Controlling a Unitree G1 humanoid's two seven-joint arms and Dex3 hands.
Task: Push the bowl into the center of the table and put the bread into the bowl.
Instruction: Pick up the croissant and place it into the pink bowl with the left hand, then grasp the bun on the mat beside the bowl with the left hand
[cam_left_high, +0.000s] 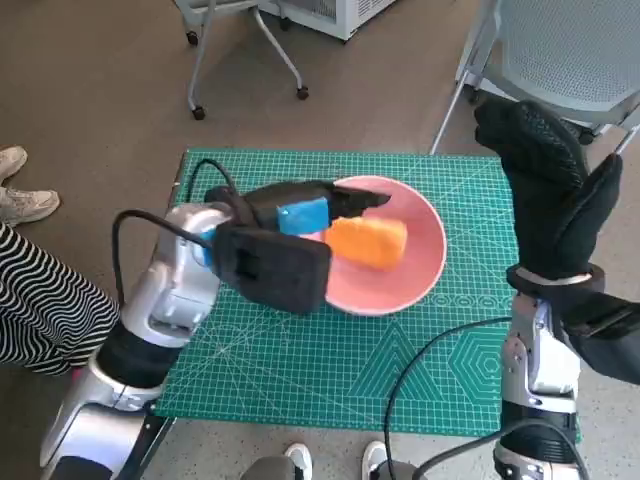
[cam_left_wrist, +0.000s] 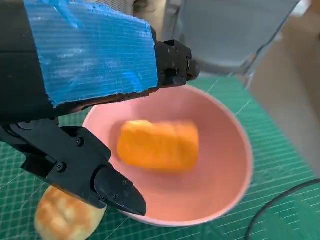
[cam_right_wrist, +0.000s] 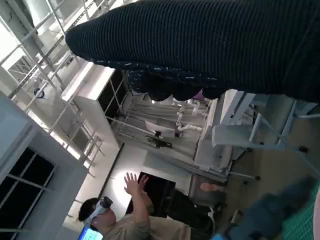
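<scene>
Resting inside the pink bowl (cam_left_high: 425, 262), the orange bread (cam_left_high: 368, 241) sits near the middle of the bowl's floor; the left wrist view confirms it, slightly blurred. Bowl stands on the green cutting mat (cam_left_high: 300, 370), roughly mid-way along its width but nearer the far edge than the near one.

Left hand (cam_left_high: 300, 220) hovers over the bowl's left rim, fingers apart and holding nothing; black fingers reach across toward the bread without touching it, as far as the wrist view shows. A second piece, a pale golden roll (cam_left_wrist: 67, 216), lies on the mat just outside the bowl's rim under the left hand; it is seen only in the left wrist view.

Right hand (cam_left_high: 548, 190) raised above the mat's far right corner, glove upright, fingers extended, nothing in it. Well apart from the bowl.

Judgement: the placing step looks done for the orange piece, and the hand is released. Whether the roll also counts as bread for the task cannot be told. Bowl may need a short pull toward the near edge to be truly centred. Next move calls for lifting the left hand clear without knocking the rim.

Surroundings: a person's striped trouser leg (cam_left_high: 45, 300) by the mat's left edge, chair legs (cam_left_high: 245, 50) beyond the far edge.
</scene>
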